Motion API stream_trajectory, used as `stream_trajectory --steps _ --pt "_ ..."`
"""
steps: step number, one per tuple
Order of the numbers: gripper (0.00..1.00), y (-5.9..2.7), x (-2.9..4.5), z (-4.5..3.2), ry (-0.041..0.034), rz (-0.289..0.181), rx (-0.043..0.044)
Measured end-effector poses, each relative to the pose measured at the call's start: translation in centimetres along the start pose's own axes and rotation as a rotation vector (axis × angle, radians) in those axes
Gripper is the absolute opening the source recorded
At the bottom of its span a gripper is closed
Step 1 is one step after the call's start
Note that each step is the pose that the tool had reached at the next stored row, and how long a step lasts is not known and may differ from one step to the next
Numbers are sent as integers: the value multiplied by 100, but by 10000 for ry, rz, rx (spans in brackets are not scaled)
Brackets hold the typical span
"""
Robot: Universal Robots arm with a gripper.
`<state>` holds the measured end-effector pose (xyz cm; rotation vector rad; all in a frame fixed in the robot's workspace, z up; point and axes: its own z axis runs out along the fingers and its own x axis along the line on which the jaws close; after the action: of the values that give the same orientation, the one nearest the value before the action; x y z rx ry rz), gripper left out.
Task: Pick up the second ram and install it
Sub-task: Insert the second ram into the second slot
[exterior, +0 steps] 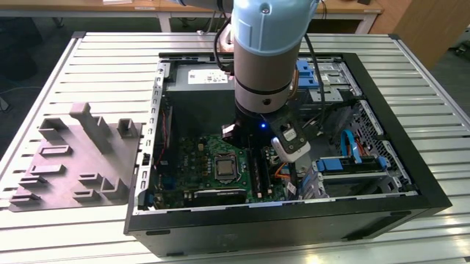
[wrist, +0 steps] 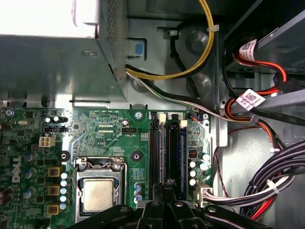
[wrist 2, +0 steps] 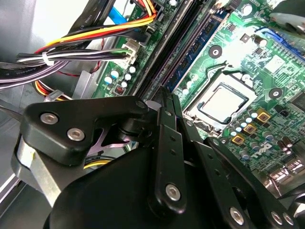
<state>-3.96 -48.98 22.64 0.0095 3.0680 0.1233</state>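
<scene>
Slotted second ram (wrist: 183, 162) stands beside end effector (wrist: 165, 187).

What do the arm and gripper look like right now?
The arm is a thick silver-grey tube with a pale blue joint cap and black rings. A black cable runs down beside it. A small blue light glows on its black wrist. The gripper is black, built of jointed link plates with silver screw heads.

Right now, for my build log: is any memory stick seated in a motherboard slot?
Yes, seated: in both wrist views a blue memory stick stands edge-up in the motherboard beside the gripper.
</scene>
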Motion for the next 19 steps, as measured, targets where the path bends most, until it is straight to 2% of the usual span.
stream_trajectory --steps 19 --pt "11 -5 2 20 0 -1 10"
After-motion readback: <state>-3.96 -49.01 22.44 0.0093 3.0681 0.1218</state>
